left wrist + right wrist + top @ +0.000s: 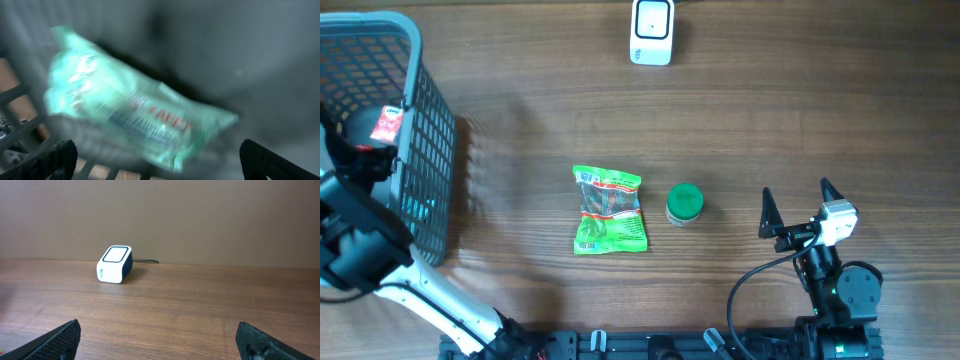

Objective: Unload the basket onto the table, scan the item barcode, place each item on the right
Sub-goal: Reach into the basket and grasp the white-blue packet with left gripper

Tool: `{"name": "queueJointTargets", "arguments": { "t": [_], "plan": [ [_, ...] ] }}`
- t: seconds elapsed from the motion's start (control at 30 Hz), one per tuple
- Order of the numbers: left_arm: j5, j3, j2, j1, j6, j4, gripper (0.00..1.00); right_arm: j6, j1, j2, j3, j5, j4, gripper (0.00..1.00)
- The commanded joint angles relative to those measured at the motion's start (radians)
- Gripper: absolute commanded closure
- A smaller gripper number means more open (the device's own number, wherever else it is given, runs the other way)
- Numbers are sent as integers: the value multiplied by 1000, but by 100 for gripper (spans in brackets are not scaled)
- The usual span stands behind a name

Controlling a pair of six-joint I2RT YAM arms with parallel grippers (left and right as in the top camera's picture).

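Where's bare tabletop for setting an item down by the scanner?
Bare wood lies between the white box-shaped scanner and the green snack packet, and rightward from the scanner down to the right tool. Crowded: packet and small green-lidded jar sit close together; grey plastic basket fills the left edge.

A small white barcode scanner with a dark side stands on the wooden table, left of centre, near the far edge; a thin black cable trails from behind it; beyond is a plain brown wall; the right gripper is spread wide over bare wood, one dark tip in each lower corner.
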Motion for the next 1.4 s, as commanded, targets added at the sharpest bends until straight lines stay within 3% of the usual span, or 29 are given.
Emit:
{"name": "queueJointTargets", "arguments": {
  "t": [0.0, 0.13, 0.17, 0.2, 0.23, 0.27, 0.43, 0.57, 0.7, 0.83, 0.97, 1.0, 1.07, 1.17, 1.27, 1.37],
  "plan": [
    [-8, -63, 82, -1, 23, 37, 0, 13, 5, 1, -1, -13, 4, 0],
    [-11, -154, 98, -1, 23, 104, 4, 12, 5, 1, -1, -13, 4, 0],
    [-19, -168, 98, -1, 23, 110, 24, 13, 5, 1, -1, -13, 4, 0],
    [-32, -176, 98, -1, 23, 110, 55, 13, 5, 1, -1, -13, 4, 0],
    [-47, -179, 98, -1, 23, 103, 92, 13, 5, 1, -1, -13, 4, 0],
    [-63, -178, 97, -1, 23, 93, 96, 13, 5, 1, -1, -13, 4, 0],
    [-151, -98, 39, 5, 23, -3, 96, 13, 5, 1, -1, -13, 4, 0],
    [-123, 103, -68, 5, 23, -125, 96, 13, 5, 1, -1, -13, 4, 0],
    [32, 409, -213, 3, 66, -206, 96, 13, 5, 1, -1, -13, 4, 0],
    [222, 563, -465, -69, 48, -186, 96, 12, 5, 1, -1, -13, 4, 0],
    [296, 562, -626, -305, 46, -198, 96, 13, 5, 1, -1, -13, 4, 0],
    [274, 561, -655, -441, 47, -205, 96, 13, 5, 1, -1, -13, 4, 0],
    [139, 553, -666, -695, 40, -205, 96, 12, 5, 1, -1, -13, 4, 0],
    [-166, 485, -632, -1012, -80, -205, 94, 13, 5, 1, -1, -13, 4, 0],
    [-340, 356, -581, -1159, -196, -205, 96, 13, 5, 1, -1, -13, 4, 0],
    [-386, 195, -539, -1193, -338, -204, 96, 13, 5, 1, -1, -13, 4, 0]
  ]
}}
